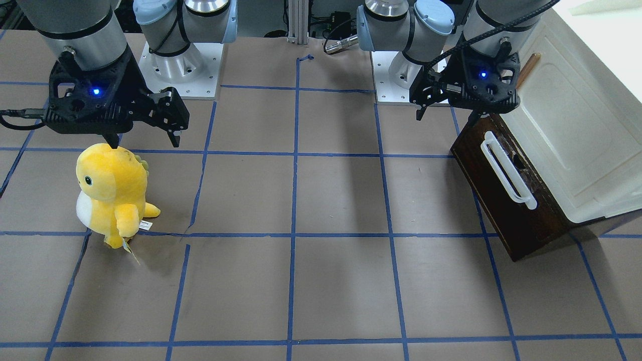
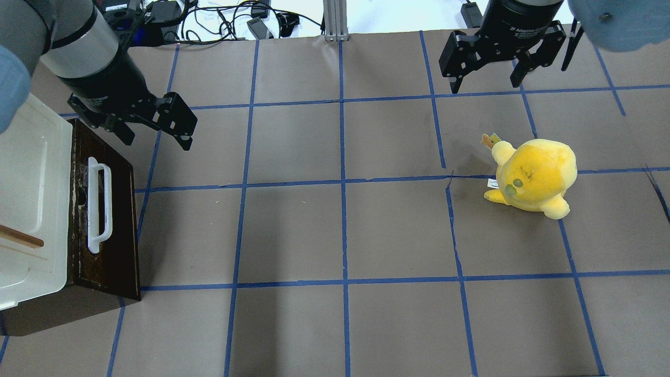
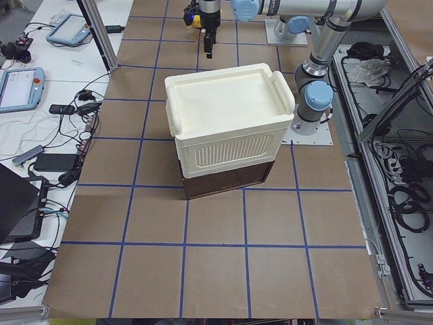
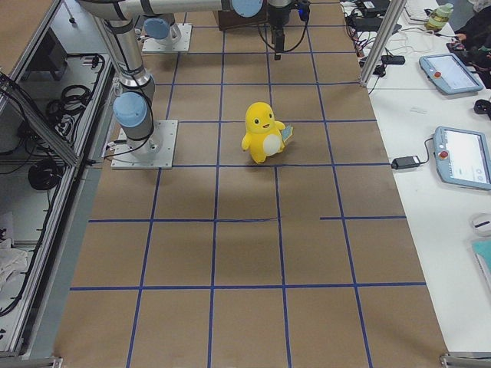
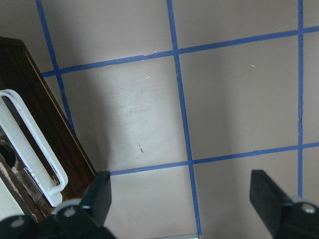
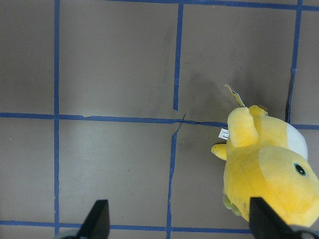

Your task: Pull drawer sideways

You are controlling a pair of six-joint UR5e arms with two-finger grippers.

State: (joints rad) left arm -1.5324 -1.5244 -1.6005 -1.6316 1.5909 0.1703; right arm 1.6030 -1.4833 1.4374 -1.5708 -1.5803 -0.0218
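The dark brown drawer (image 2: 119, 220) with its long white bar handle (image 2: 98, 204) sits under the cream-white cabinet body (image 2: 31, 173) at the table's left end. It also shows in the front view (image 1: 506, 215), the left wrist view (image 5: 47, 124) and the exterior left view (image 3: 226, 180). My left gripper (image 2: 154, 137) is open and empty. It hangs above the table just beyond the drawer's far corner, touching nothing; it also shows in the front view (image 1: 446, 115) and the left wrist view (image 5: 184, 199). My right gripper (image 2: 484, 84) is open and empty, far from the drawer.
A yellow plush toy (image 2: 531, 175) stands on the right half of the table, near the right gripper (image 1: 144, 141). A thin wooden stick (image 2: 21, 237) sits on the front of the cabinet. Blue tape lines grid the brown table top (image 2: 340, 230).
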